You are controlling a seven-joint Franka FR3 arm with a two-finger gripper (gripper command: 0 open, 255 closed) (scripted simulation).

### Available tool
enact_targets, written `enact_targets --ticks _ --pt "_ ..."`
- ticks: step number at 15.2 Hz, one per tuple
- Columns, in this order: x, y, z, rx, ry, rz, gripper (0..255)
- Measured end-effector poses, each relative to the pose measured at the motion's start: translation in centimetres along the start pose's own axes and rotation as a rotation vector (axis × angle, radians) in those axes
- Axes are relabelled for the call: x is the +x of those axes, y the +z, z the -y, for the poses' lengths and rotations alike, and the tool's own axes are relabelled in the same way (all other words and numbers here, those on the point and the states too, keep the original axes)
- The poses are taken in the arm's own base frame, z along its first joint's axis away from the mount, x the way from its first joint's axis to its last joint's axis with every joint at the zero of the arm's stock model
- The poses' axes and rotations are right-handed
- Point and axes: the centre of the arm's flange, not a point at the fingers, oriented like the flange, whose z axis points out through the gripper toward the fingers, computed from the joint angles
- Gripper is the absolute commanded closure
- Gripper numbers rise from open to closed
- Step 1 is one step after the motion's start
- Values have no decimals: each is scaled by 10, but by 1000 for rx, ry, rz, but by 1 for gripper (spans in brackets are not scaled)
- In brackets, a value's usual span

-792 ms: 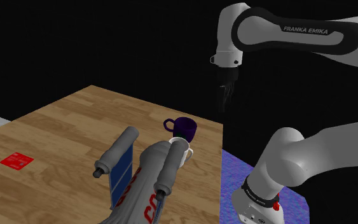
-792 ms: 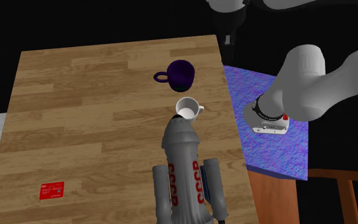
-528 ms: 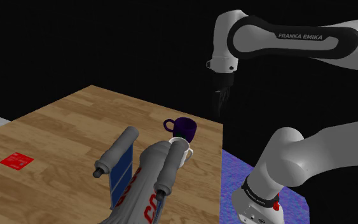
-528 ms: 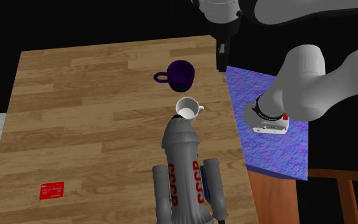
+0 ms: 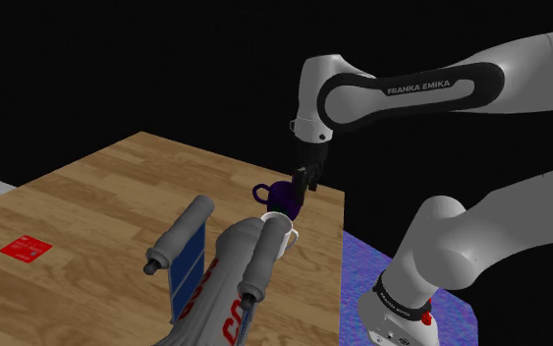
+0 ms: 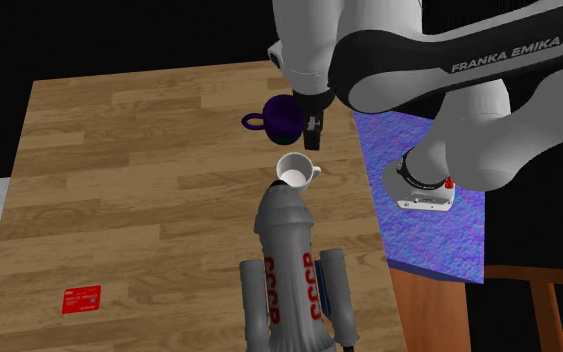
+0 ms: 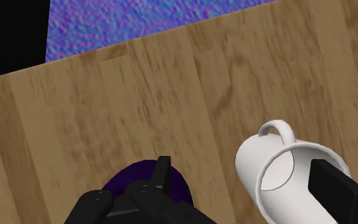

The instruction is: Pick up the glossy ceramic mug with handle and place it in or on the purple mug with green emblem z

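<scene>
Wood-grain tabletop [image 5: 107,197] with a black area behind it and a blue-violet floor [image 6: 419,240] off its right edge in the second exterior view.

I read this as the reach: nothing is gripped yet. The tool [image 5: 304,182] hangs above the tabletop, right of centre in the shoulder view. In the second exterior view the tool [image 6: 314,125] sits at the upper middle, just right of the purple mug [image 6: 284,115] and above the white mug [image 6: 294,170] in the frame. Through the wrist view the tool [image 7: 245,177] is released, its fingers [image 7: 329,183] standing well apart, with the white mug [image 7: 285,172] showing between them but well below, untouched.

The white mug stands upright near the tabletop's right edge, close to the purple mug, between it and the nose of a grey rocket [image 6: 289,270] lying on its side. Nose and mug are hard against each other; I can't tell whether they touch.

My judgement is that the next move is to shift over the white mug, drop, and clench across its wall or rim. I'd keep off the loop handle, which points to the frame's right in the second exterior view, and clear of the rocket and the purple mug.

The white mug is plain, smooth and empty. I can't make out any emblem on the purple mug.
</scene>
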Motion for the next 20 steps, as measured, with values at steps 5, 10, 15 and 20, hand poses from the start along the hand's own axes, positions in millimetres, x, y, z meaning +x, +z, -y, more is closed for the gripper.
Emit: enact_targets --ticks 5,10,15,20 --pt "32 39 24 17 -8 -43 0" --pt "38 69 28 20 -9 -53 0" --pt "39 88 30 20 -9 -53 0" --pt "40 89 30 20 -9 -54 255"
